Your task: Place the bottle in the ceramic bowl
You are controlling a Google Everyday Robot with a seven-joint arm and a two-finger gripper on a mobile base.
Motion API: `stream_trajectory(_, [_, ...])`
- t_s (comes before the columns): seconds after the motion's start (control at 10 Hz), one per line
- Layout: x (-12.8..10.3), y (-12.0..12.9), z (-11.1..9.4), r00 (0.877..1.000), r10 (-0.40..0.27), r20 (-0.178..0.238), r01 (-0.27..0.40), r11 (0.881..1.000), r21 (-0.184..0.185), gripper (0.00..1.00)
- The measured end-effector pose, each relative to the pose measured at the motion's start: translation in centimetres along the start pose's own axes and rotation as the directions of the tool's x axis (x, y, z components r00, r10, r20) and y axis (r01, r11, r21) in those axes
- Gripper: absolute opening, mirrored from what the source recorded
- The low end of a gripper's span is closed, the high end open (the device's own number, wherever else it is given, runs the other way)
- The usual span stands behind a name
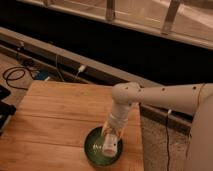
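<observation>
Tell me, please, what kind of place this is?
Probably a lab or workshop. A wooden table stands by a dark window wall, with cables on the floor. The gripper hangs over the ceramic bowl at the table's near edge.

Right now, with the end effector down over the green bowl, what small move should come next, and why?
Probably release. The end effector sits above the ceramic bowl, with the white bottle at its tip over the bowl's middle. A slight further lowering first may soften the drop, since contact with the bottom is not clear.
</observation>
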Motion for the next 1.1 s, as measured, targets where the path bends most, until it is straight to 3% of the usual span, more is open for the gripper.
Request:
stream_trajectory(0.5, [-0.04, -0.06, -0.02, 1.0, 0.001, 0.001, -0.001, 1.0, 0.0, 0.77])
stream_trajectory(1.1, [-0.05, -0.14, -0.04, 1.0, 0.002, 0.001, -0.002, 1.0, -0.001, 0.8])
